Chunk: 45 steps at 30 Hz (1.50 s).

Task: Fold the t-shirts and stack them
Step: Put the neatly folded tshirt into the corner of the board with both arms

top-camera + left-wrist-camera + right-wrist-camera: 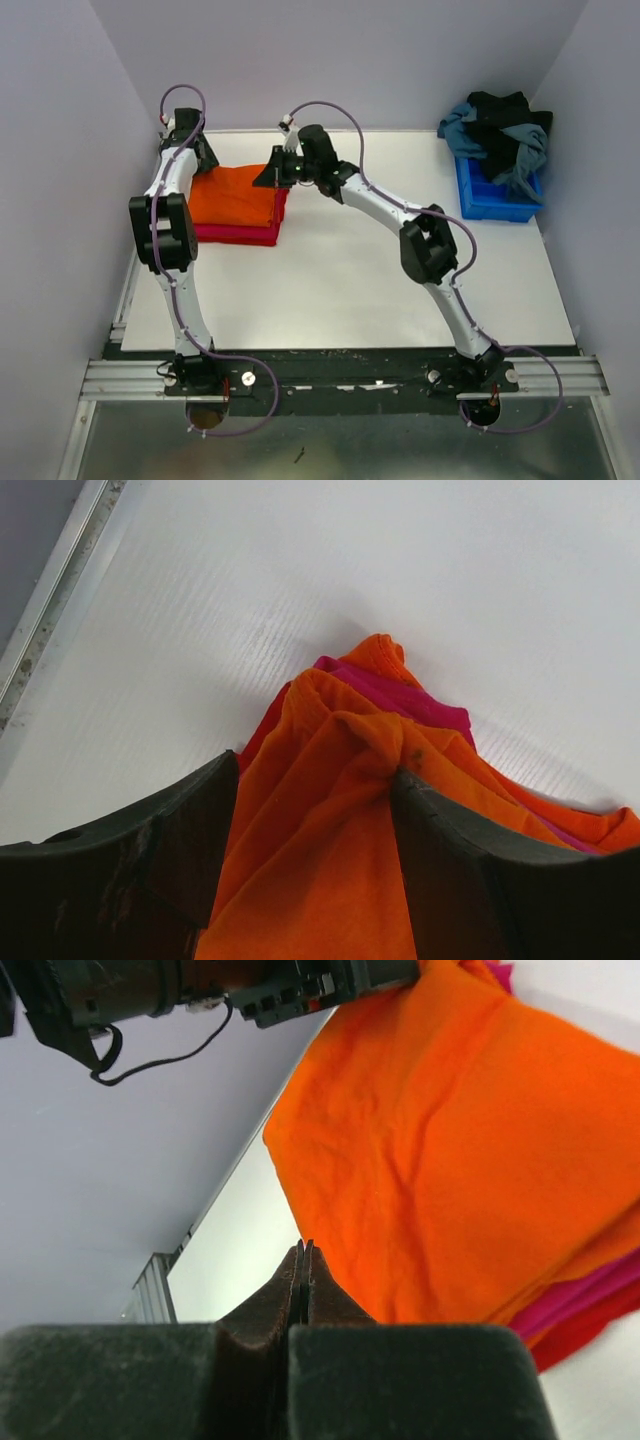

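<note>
The orange t-shirt (235, 195) lies folded on top of the magenta-pink t-shirt (240, 234) at the back left of the table. My left gripper (198, 160) is at the stack's back left corner. In the left wrist view its jaws (312, 765) stand wide apart with a bunched ridge of the orange shirt (320, 860) between them, and the magenta shirt (400, 695) peeks out behind. My right gripper (272, 175) is at the stack's right edge. Its fingers (304, 1245) are pressed together and empty, beside the orange shirt (470, 1160) and above the magenta layers (590, 1290).
A blue bin (495, 195) holding a heap of dark and teal clothes (500, 135) stands at the back right corner. A metal rail (50, 600) runs along the table's left edge. Walls close in on the left, back and right.
</note>
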Each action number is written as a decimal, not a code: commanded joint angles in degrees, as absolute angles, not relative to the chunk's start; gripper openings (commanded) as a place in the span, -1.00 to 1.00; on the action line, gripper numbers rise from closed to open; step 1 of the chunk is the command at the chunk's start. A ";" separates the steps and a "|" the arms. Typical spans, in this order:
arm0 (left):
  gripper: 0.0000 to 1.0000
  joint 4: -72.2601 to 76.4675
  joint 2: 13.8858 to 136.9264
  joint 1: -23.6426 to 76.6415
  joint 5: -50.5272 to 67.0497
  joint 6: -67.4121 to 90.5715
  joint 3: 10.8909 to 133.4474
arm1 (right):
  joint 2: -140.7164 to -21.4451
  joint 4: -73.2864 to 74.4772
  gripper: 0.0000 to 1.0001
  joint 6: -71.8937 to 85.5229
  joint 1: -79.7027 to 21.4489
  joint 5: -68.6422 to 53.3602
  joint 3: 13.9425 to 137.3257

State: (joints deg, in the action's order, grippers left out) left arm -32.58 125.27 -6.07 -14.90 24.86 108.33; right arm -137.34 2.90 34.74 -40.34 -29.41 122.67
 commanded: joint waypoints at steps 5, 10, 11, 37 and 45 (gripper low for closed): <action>0.49 -34.19 120.94 -7.29 -15.29 24.08 109.42 | -145.63 5.01 -0.99 40.16 -42.45 -33.84 128.58; 0.49 -34.37 119.80 -8.26 -15.38 24.08 108.90 | -149.67 4.83 -0.99 42.27 -42.54 -32.26 128.59; 0.49 -34.28 119.71 -8.52 -15.29 24.00 108.90 | -150.03 5.10 -0.99 42.28 -42.54 -31.73 128.24; 0.49 -32.27 117.54 -11.78 -4.58 26.28 108.31 | -141.95 2.90 -0.99 39.64 -42.28 -28.74 117.69; -0.34 -23.56 105.65 -11.69 2.72 29.26 91.76 | -138.60 2.72 -0.77 38.58 -41.22 -29.18 120.14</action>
State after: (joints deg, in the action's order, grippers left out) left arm -30.70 111.81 -11.31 -3.95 27.00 95.35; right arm -141.69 2.44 39.86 -42.09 -29.28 117.78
